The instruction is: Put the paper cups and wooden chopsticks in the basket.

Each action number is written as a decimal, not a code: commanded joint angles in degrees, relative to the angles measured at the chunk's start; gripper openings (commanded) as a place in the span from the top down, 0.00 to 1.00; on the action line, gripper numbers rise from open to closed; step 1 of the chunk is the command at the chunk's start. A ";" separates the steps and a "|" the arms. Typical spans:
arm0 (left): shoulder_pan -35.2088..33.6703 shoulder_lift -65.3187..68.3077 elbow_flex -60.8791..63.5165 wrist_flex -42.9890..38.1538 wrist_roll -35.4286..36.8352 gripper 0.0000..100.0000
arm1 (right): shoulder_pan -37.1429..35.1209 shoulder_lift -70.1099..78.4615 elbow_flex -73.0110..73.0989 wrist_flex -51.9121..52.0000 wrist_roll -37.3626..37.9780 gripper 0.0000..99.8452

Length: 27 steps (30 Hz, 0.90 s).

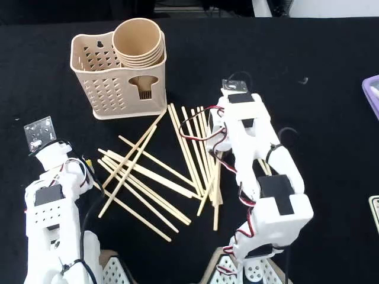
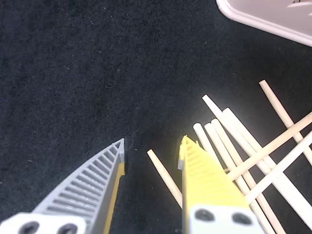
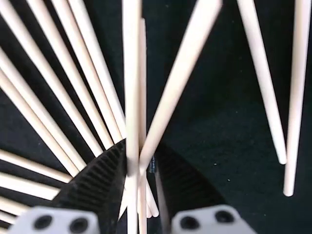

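A beige slotted basket (image 1: 98, 83) stands at the back left with a stack of paper cups (image 1: 139, 38) inside it. Many wooden chopsticks (image 1: 148, 177) lie crisscrossed on the black table in front of it. My right gripper (image 3: 146, 158) is down on the right-hand bundle of chopsticks (image 1: 198, 139), its black fingers shut on two or three chopsticks (image 3: 132, 97). My left gripper (image 2: 151, 148) hovers open low over the table at the left end of the pile. One chopstick end (image 2: 163, 173) lies between its grey finger (image 2: 100, 183) and its yellow finger (image 2: 204, 175).
The basket's pale corner (image 2: 273, 17) lies ahead of the left gripper. A purple container (image 1: 372, 94) sits at the right edge of the table. The right arm (image 1: 260, 171) stretches over part of the chopstick pile. Bare black cloth surrounds the pile.
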 commanded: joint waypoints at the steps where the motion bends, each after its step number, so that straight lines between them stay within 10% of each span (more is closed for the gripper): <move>1: 0.04 -1.05 -0.31 -1.05 0.00 0.81 | 0.44 -4.18 -1.19 -0.79 2.37 0.99; 20: 0.04 -1.05 -0.31 -1.05 -0.09 0.81 | -0.09 -3.82 0.75 -10.20 33.05 0.98; 27: 0.04 -1.05 -0.31 -1.05 -0.09 0.81 | -2.37 -3.74 0.92 -9.32 34.29 0.82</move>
